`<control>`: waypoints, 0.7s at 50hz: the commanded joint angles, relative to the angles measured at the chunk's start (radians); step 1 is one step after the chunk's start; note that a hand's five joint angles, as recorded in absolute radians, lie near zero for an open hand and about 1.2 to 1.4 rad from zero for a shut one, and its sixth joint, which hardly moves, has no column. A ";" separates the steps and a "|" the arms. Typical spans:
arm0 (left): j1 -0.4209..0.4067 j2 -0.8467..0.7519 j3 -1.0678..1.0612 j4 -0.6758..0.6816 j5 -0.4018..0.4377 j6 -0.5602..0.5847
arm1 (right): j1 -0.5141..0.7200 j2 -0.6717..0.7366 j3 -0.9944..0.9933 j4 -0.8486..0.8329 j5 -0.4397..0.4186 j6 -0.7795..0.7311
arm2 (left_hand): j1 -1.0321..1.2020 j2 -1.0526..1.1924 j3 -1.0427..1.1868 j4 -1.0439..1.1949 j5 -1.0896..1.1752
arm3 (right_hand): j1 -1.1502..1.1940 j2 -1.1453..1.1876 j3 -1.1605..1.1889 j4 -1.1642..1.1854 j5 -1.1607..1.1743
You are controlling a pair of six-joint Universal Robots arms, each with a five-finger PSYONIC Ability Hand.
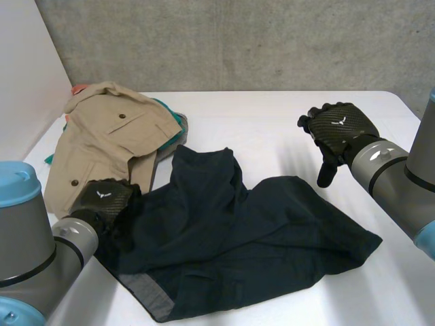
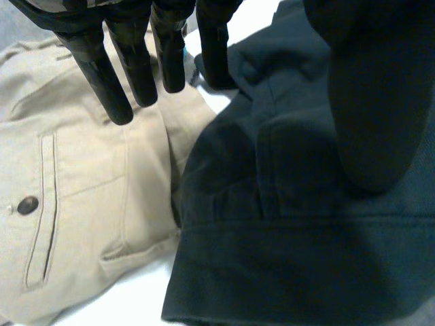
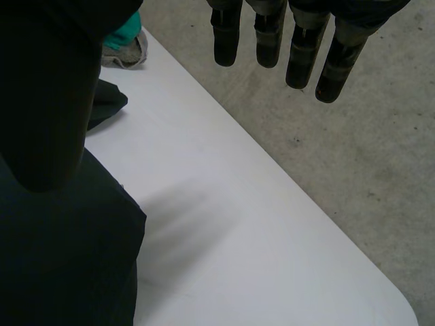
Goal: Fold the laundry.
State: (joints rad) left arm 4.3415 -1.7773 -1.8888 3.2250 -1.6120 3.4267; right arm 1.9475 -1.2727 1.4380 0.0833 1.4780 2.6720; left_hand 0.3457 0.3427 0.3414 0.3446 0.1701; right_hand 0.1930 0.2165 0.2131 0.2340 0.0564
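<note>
Dark navy garment (image 1: 251, 238) lies crumpled across near half of white surface (image 1: 285, 122). L hand (image 1: 105, 198) is at its left edge, fingers (image 2: 109, 75) straight & spread from thumb, gripping nothing; tips hang where navy cloth meets beige garment (image 1: 102, 136). R hand (image 1: 340, 132) is up off the surface by garment's right side, not touching it, fingers (image 3: 299, 54) straight, wide, empty. Far left: beige garment in a heap w/ teal cloth (image 1: 173, 117) under it.
</note>
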 commanded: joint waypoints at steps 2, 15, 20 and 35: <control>0.004 -0.067 0.016 0.032 -0.005 0.071 | -0.001 -0.002 0.022 -0.005 0.002 0.003 | 0.679 0.682 0.684 0.681 0.680 | -0.018 -0.042 -0.039 -0.059 -0.056; -0.114 -0.048 0.313 0.122 -0.134 0.318 | -0.013 -0.005 0.030 -0.007 0.001 0.002 | 1.051 1.054 1.055 1.052 1.052 | -0.018 -0.042 -0.039 -0.059 -0.056; -0.155 -0.044 0.516 0.229 -0.146 0.325 | -0.013 -0.005 0.021 -0.008 0.004 0.005 | 1.051 1.054 1.055 1.052 1.052 | -0.018 -0.042 -0.039 -0.059 -0.056; -0.488 -0.321 0.806 0.449 0.110 0.266 | -0.085 -0.034 -0.019 -0.036 0.044 0.014 | 1.051 1.054 1.055 1.052 1.052 | -0.018 -0.042 -0.039 -0.059 -0.056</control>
State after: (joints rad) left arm 3.9913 -1.9511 -1.1333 3.6476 -1.6539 3.7469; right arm 1.9128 -1.2934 1.4399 0.0547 1.4951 2.6850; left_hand 1.1452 1.1965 1.1904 1.1983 0.9648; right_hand 0.1930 0.2165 0.2132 0.2339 0.0564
